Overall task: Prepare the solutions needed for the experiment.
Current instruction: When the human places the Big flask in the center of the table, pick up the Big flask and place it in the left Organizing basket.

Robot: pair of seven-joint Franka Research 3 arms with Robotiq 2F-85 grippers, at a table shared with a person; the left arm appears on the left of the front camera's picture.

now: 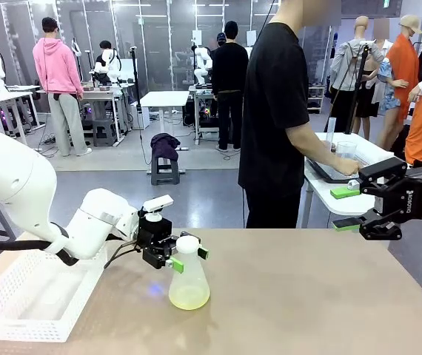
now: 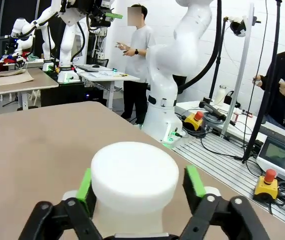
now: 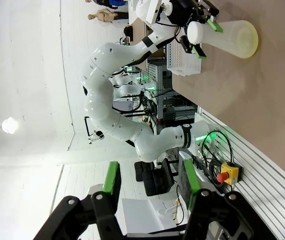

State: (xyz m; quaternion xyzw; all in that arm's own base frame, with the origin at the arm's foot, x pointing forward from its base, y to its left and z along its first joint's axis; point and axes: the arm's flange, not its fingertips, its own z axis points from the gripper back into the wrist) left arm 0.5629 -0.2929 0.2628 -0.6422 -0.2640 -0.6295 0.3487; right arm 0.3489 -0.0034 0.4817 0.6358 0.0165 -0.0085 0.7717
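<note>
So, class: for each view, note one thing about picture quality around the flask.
Front view: sharp, the flask throws a soft shadow on the table. Left wrist view: the white cap looms large. Right wrist view: rolled sideways, table vertical.

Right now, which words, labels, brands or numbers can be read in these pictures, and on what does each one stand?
"ROBOTIQ": white print, turned sideways, on the black right hand.
Clear conical flask with white cap: no label visible.
Grey monitor screen beside the rail: too blurred to read.
</note>
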